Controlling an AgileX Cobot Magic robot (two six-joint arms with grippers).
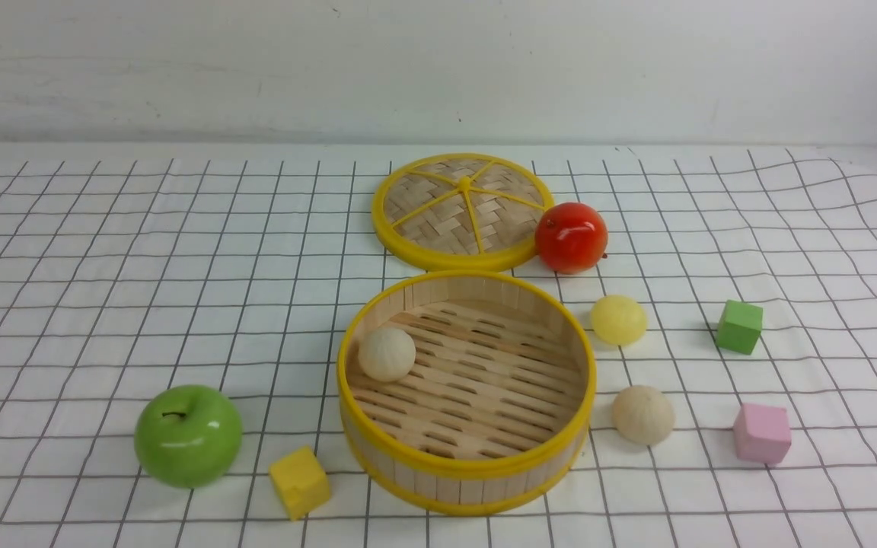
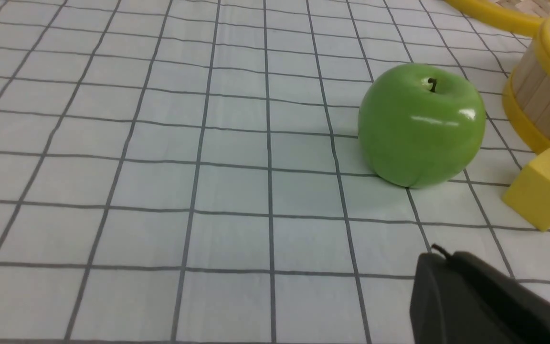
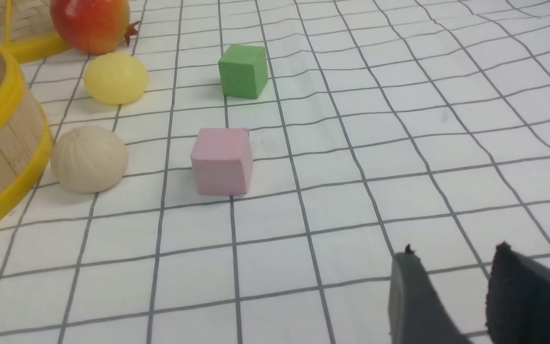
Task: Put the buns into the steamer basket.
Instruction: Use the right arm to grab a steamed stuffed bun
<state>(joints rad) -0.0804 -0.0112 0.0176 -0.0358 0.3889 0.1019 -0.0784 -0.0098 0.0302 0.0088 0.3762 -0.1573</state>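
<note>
The steamer basket (image 1: 466,468) stands near the table's front, with one cream bun (image 1: 386,353) lying inside against its left wall. A pale yellow bun (image 1: 619,320) and a second cream bun (image 1: 642,414) rest on the cloth to the right of the basket; both also show in the right wrist view, the yellow bun (image 3: 115,78) and the cream bun (image 3: 89,159). Neither arm appears in the front view. My left gripper (image 2: 439,255) is shut and empty over the cloth near the green apple (image 2: 421,124). My right gripper (image 3: 455,251) stands open and empty, well away from the buns.
The woven lid (image 1: 463,209) lies behind the basket with a red fruit (image 1: 571,237) against it. A green apple (image 1: 188,434) and a yellow cube (image 1: 299,482) sit front left. A green cube (image 1: 739,326) and a pink cube (image 1: 762,433) sit right of the buns.
</note>
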